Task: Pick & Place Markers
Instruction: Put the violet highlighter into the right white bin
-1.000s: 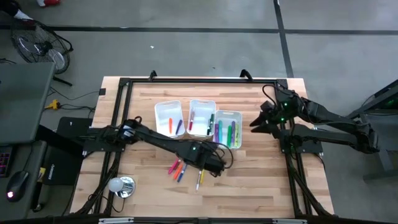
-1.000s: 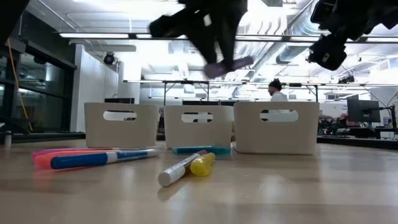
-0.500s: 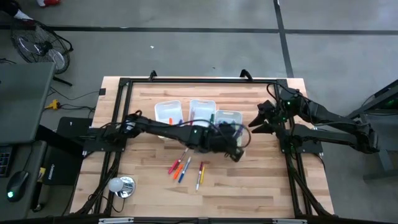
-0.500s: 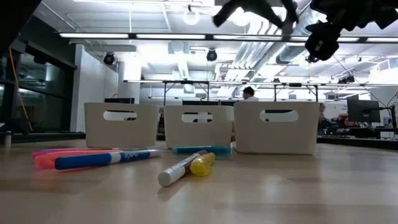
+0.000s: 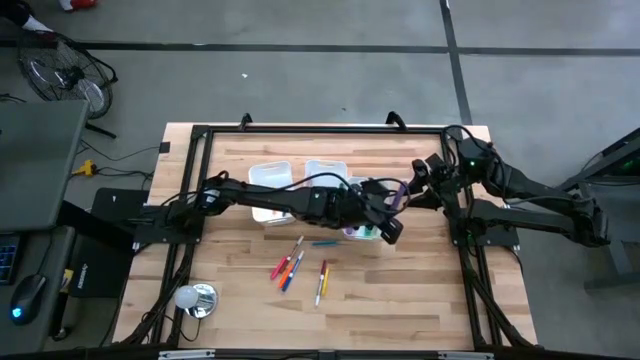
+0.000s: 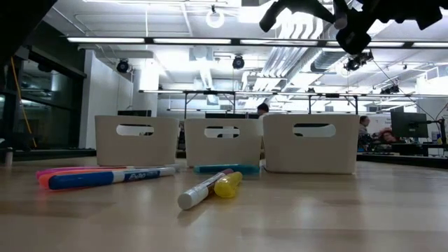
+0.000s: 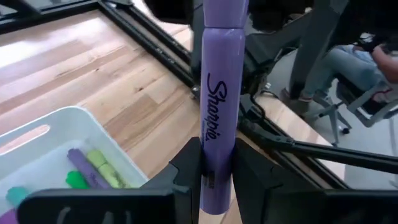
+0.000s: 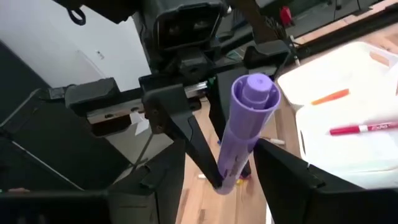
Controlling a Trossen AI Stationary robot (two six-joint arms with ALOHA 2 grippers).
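My left gripper is shut on a purple marker and holds it high over the table's right part, above the rightmost white bin. My right gripper is open, just beyond the marker's capped end. Its fingers stand on either side of that end without touching it. Other markers lie loose on the wood, and a white one with a dark red cap lies nearest in the low view. More markers lie inside the bin. My left gripper pinches the purple marker's barrel near its back end between its two fingers. The marker stands up crosswise to the fingers, with its capped end toward my right gripper. It is lifted clear of the table and the bins.
Three white bins stand in a row at the table's middle, partly under my left arm. A black frame rail runs around the tabletop. A round silver object sits near the front left corner. People move in the room behind.
My left gripper has risen with the purple marker from over the loose markers. It has gone toward the table's right and far side, over the bins, and tipped up from pointing down to a slant. My right gripper has tipped up slightly and now faces the marker's end.
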